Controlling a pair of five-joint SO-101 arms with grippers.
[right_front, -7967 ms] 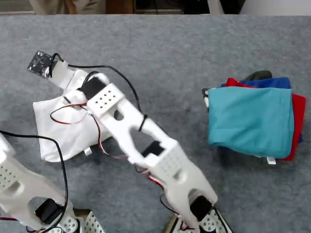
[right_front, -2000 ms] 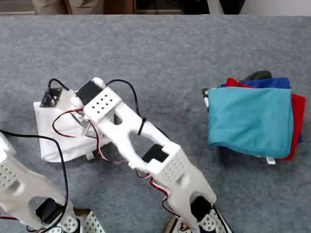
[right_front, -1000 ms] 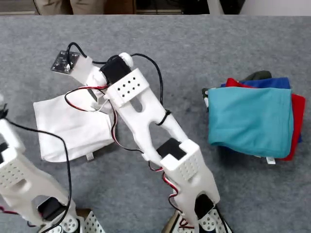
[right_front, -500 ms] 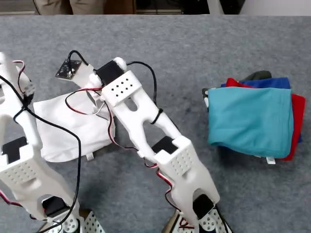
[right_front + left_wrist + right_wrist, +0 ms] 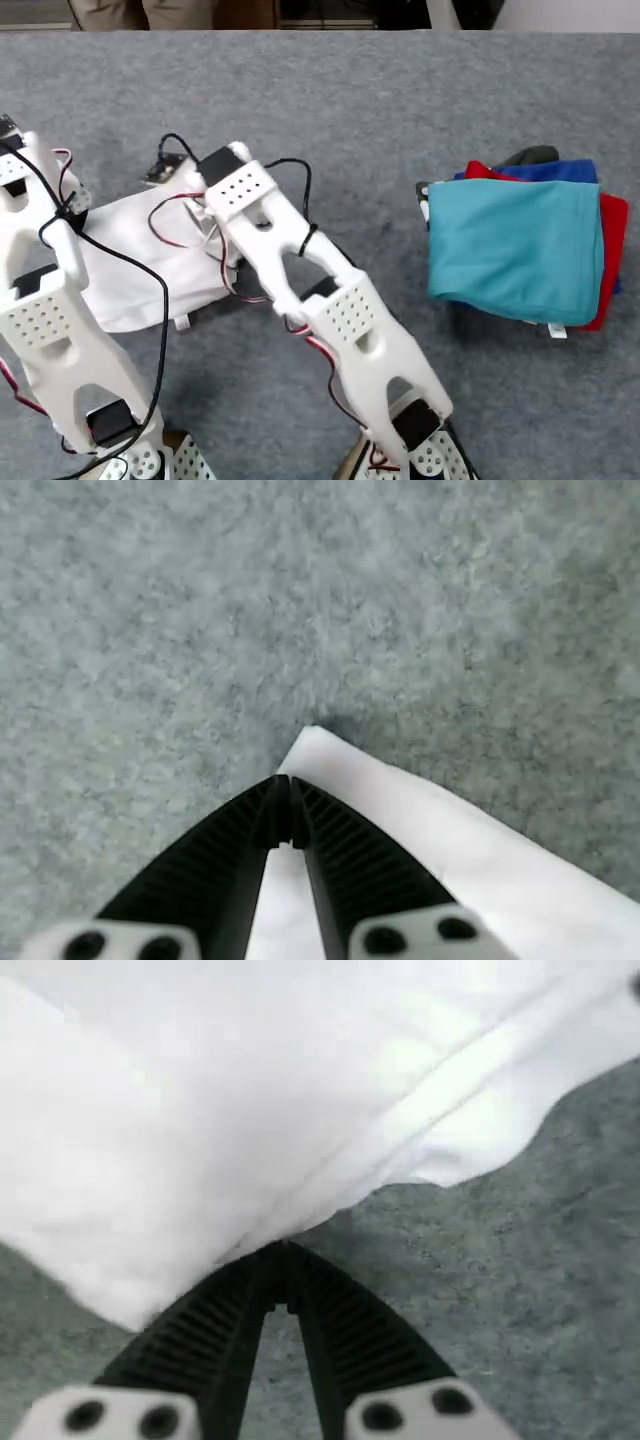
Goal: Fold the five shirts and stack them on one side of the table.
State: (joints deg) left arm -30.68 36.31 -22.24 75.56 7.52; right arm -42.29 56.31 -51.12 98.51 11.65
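left fingers (image 5: 235, 855) pinched shut on white shirt (image 5: 190, 280) corner; right fingers (image 5: 225, 1325) shut at its edge. Shirt lies at 9 o'clock on counter (image 5: 400, 100), folded stack (image 5: 515, 250) at 3 o'clock.

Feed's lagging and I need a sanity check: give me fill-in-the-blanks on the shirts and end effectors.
1. The top shirt of the stack is ____.
2. The left end effector and right end effector are both ____ at the white shirt.
3. The stack lies on the robot's ____ side of the table.
Missing: teal; shut; right.
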